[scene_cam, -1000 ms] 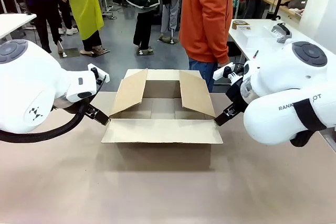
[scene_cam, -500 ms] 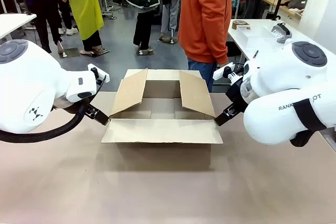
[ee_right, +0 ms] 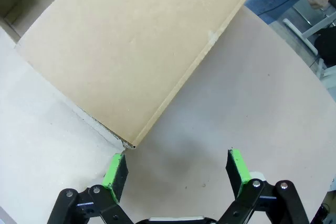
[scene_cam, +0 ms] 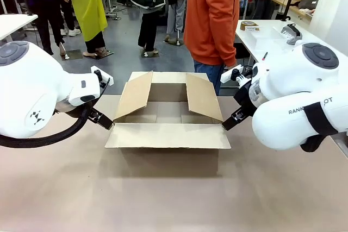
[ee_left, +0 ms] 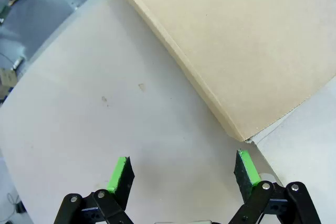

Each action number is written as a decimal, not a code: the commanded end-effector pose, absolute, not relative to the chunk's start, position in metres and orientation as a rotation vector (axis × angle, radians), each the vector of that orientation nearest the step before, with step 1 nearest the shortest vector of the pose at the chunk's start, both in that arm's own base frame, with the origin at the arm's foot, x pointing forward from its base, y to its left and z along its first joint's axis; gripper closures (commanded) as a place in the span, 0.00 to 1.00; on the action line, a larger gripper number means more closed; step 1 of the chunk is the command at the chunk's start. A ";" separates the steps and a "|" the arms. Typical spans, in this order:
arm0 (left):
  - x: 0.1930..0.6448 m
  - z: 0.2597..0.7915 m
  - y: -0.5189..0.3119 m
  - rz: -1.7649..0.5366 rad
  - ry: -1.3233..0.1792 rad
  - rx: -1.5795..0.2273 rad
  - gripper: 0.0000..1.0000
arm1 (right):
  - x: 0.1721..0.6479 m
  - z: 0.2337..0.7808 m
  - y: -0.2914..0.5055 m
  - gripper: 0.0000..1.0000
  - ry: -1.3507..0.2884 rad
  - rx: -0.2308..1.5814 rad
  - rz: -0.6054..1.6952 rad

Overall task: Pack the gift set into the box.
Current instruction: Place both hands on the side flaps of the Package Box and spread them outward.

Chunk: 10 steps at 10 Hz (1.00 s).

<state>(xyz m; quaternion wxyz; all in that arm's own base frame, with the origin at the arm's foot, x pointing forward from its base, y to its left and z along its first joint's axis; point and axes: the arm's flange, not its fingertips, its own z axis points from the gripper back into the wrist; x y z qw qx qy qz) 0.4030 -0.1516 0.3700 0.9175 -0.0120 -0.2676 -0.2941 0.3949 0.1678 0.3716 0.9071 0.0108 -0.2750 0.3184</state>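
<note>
Front view across a pale table [scene_cam: 163,199]: the brown box [scene_cam: 163,158] stood in the middle, open, between my two white arms. Its near flap [scene_cam: 167,135] lay folded out toward me, and its side flaps [scene_cam: 135,95] leaned up and outward. A person in an orange top [scene_cam: 215,17] stood just behind the box at the far edge.

Nothing had changed over the last second. The box, both arms and the person were exactly where they had been.

My left gripper [ee_left: 182,170] hung low over the table at the near left corner of the box. Its jaws were spread wide, with nothing between the green pads [ee_left: 119,174]. In its wrist view, the corner of a cardboard flap sat just beside one pad, and I could not tell whether they touched. My right gripper [ee_right: 176,168] mirrored this at the near right corner, also spread wide and empty, with a flap corner just beside one of its pads.

The part of the box floor that showed past the flaps was bare cardboard. I judged that the gift set was not yet packed and that the task was at its very start. With both grippers parked at the flap corners, I appeared to be bracing the open box and waiting. I took the next step to depend on the gift set being brought to the opening, perhaps by the person.
</note>
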 end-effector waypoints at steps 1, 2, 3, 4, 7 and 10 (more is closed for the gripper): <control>0.403 0.370 -0.151 -0.605 -0.551 -0.025 0.00 | 0.395 0.372 0.168 0.00 -0.568 0.023 0.657; 0.403 0.370 -0.151 -0.605 -0.551 -0.025 0.00 | 0.395 0.372 0.168 0.00 -0.568 0.023 0.657; 0.403 0.370 -0.151 -0.605 -0.551 -0.025 0.00 | 0.395 0.372 0.168 0.00 -0.568 0.023 0.657; 0.403 0.370 -0.151 -0.605 -0.551 -0.025 0.00 | 0.395 0.372 0.168 0.00 -0.568 0.023 0.657; 0.403 0.370 -0.152 -0.605 -0.550 -0.025 0.00 | 0.395 0.372 0.168 0.00 -0.568 0.022 0.657; 0.349 0.450 -0.121 -0.615 -0.586 -0.127 0.00 | 0.373 0.450 0.130 0.00 -0.616 0.136 0.587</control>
